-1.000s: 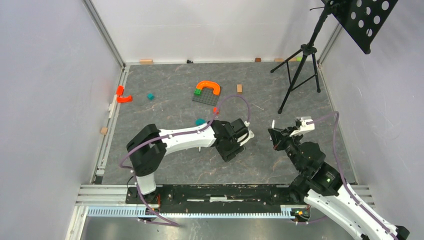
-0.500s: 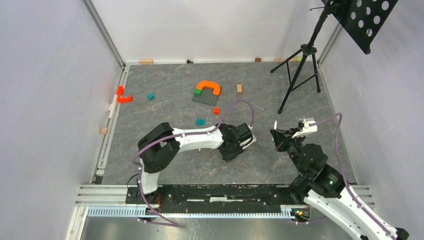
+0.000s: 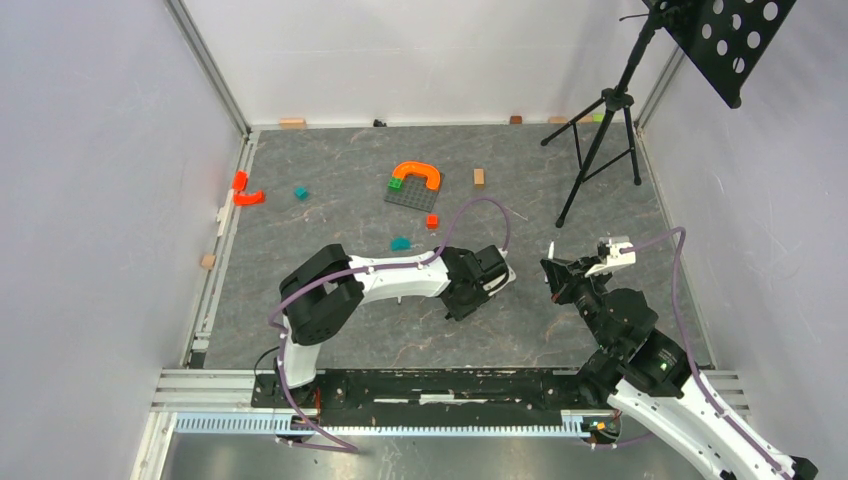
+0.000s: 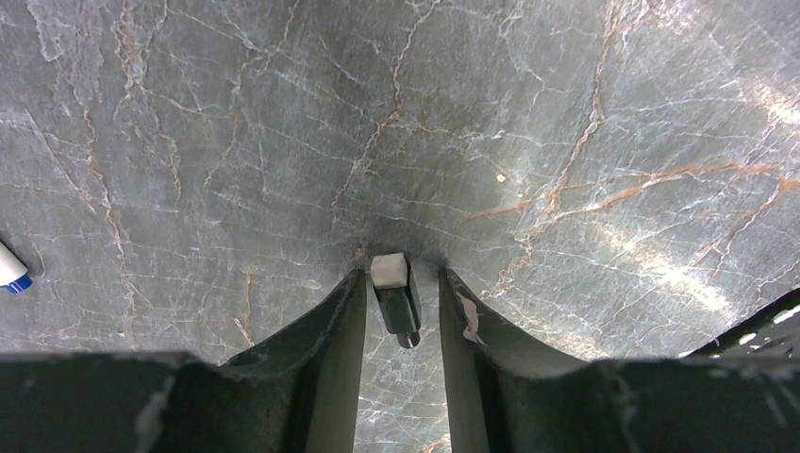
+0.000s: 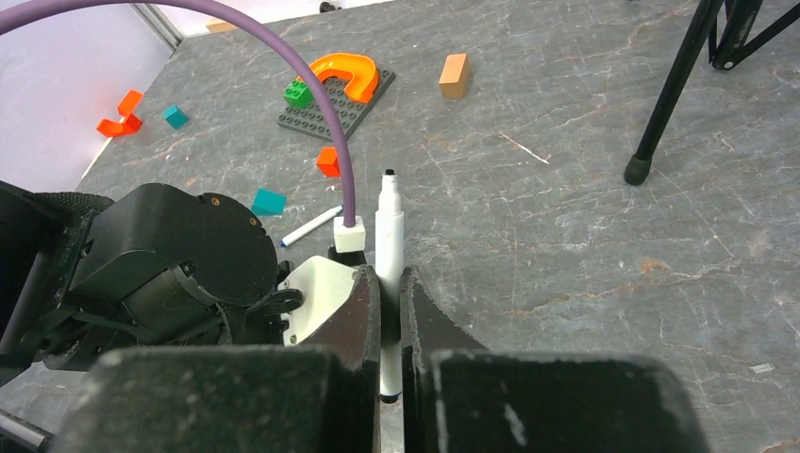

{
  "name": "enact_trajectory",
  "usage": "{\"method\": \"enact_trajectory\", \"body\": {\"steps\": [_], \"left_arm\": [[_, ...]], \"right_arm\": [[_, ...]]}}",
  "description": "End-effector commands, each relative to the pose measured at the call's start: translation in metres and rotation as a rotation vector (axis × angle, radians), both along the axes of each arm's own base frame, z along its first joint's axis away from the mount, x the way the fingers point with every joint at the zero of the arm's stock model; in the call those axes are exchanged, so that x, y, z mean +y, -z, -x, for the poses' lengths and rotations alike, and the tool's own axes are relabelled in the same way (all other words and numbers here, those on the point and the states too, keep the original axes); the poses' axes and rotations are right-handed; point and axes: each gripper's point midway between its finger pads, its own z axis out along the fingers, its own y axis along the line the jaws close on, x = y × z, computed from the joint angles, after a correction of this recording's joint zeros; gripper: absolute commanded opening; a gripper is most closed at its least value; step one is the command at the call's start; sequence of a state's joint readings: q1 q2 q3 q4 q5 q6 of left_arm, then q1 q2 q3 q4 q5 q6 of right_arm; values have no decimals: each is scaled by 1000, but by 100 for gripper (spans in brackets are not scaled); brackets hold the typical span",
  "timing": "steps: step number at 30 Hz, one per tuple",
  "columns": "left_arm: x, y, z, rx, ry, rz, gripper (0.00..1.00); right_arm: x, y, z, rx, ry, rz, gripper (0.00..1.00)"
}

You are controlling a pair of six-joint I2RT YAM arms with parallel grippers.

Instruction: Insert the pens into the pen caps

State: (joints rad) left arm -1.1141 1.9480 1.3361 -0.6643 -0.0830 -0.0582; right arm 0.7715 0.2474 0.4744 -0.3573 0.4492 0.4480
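Straddling a dark cap (image 4: 397, 304) on the worktop (image 4: 585, 142), the left hand (image 4: 403, 276) is narrowly parted, seemingly not gripping. The right hand (image 5: 389, 281) clamps a pen (image 5: 390, 222) upright. Next: pinch, lift, align.

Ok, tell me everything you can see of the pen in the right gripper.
The pen is a slim white barrel, plastic by its look, narrowing to a small dark tip, uncapped. The right gripper has its jaws shut on the lower barrel; the rear end pokes out behind them. The tip points up, and only the jaws touch it.
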Motion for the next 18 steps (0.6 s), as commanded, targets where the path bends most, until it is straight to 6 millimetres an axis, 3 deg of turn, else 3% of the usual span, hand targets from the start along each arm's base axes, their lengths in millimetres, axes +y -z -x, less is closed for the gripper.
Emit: {"method": "enact_trajectory", "body": {"steps": [1,18], "left_arm": [[-7,4,-3,-12,-32,4,40],[15,9,5,5,-10,-88,42]], "right_arm": [[-1,-17,2,-32,-2,-37,0],[-2,-15,2,-31,2,-35,0]]}}
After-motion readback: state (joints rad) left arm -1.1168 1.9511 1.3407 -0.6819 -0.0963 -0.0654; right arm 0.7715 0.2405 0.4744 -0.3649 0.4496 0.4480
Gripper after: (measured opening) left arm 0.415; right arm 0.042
